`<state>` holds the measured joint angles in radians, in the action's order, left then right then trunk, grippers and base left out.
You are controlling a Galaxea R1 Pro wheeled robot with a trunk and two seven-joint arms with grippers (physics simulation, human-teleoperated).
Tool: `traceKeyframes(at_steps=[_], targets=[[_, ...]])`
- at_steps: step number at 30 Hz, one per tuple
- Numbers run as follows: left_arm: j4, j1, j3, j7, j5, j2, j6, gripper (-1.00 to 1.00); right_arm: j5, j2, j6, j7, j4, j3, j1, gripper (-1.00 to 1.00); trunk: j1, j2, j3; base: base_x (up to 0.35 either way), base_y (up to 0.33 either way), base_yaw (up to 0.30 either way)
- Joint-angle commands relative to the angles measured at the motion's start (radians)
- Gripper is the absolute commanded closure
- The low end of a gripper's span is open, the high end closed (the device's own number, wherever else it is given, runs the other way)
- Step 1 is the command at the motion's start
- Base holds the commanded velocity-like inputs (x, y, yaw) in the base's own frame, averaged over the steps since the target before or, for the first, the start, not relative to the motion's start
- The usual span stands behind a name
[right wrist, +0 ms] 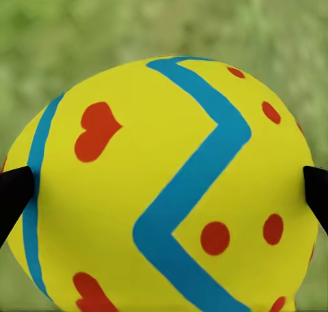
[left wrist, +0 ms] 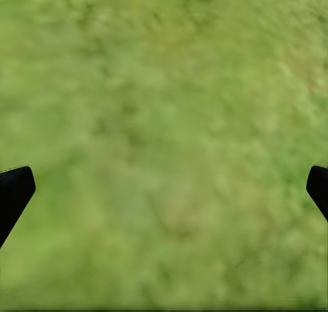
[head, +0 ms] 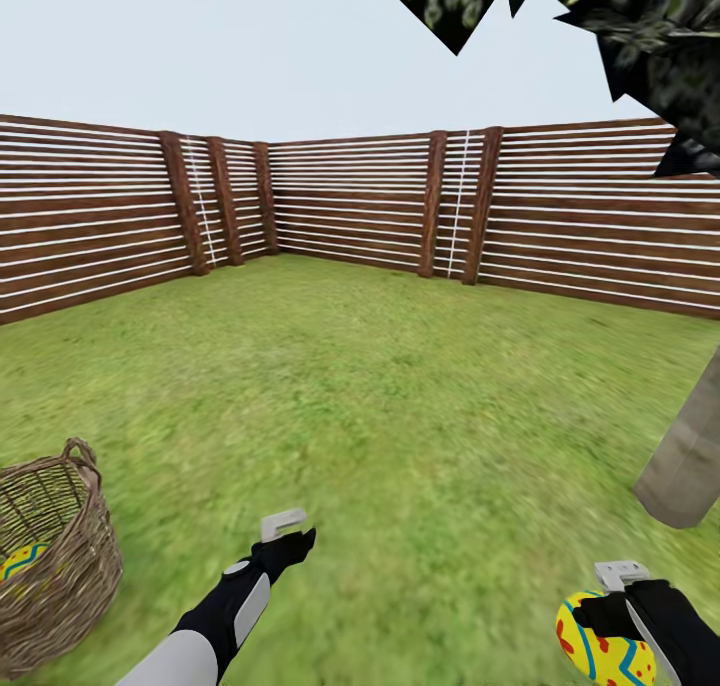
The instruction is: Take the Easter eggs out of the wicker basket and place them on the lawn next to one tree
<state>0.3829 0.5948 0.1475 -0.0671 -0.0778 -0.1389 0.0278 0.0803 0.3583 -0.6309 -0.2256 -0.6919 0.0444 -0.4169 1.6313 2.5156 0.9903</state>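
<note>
At the lower right of the head view: one Easter egg, yellow with red dots and blue zigzag, is clamped between the fingers of the right pincer and carried above the lawn, near the grey-brown trunk of the tree; the hold is judged to serve transport to that tree. Left pincer: spread apart, empty, hovering over grass; presumably kept free for the next pick. Wicker basket: standing on the lawn at far left, well apart from the tree; at least one egg is seen inside, so emptying is judged unfinished.
</note>
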Motion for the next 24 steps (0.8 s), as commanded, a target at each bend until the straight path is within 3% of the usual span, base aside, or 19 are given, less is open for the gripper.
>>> traceKeyframes(at_steps=[1, 24], targets=[[0.001, 0.000, 0.006, -0.007, -0.008, -0.001, 0.003, -1.00, 0.009, -0.001, -0.004, -0.008, -0.001, 0.003, 0.000, 1.00, 0.000, 0.001, 0.005, 0.000, 0.000, 0.000], [0.001, 0.000, 0.006, -0.006, -0.008, -0.001, 0.003, -1.00, 0.009, -0.001, -0.004, -0.008, -0.001, 0.002, 0.000, 1.00, 0.011, 0.006, 0.094, 0.000, 0.000, 0.000]])
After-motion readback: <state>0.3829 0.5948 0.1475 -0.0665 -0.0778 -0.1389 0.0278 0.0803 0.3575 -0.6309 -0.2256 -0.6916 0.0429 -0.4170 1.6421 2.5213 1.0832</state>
